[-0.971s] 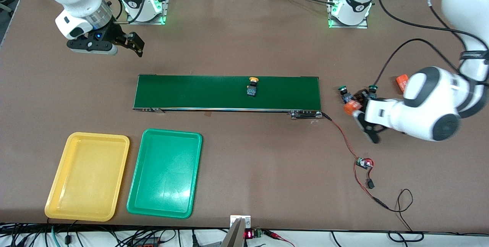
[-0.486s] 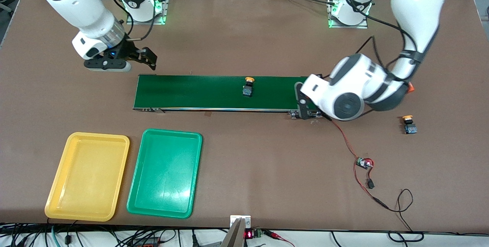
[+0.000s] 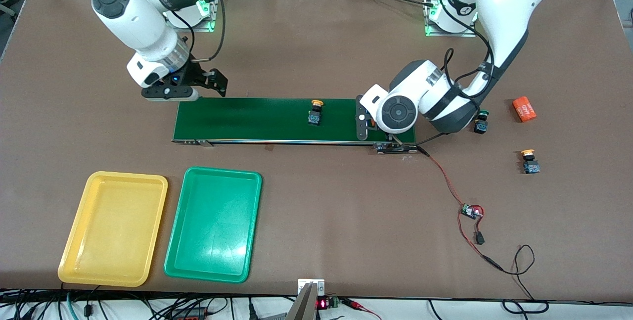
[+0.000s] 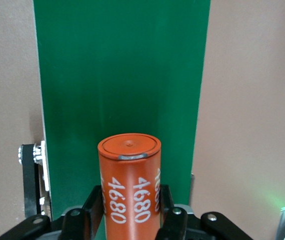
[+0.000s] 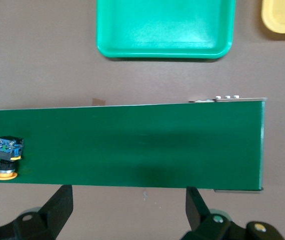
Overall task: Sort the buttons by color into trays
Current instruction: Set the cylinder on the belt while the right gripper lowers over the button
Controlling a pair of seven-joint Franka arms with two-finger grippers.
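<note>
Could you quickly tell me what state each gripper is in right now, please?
Left gripper: closed on an orange cylinder marked 4680, over the conveyor belt.
Right gripper: open, holding nothing, over the belt's other end.

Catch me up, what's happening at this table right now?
The left gripper is over the conveyor belt's end, shut on an orange 4680 cylinder. The right gripper hangs open over the belt's other end. One yellow button is on the belt. The yellow tray and green tray hold nothing.
</note>
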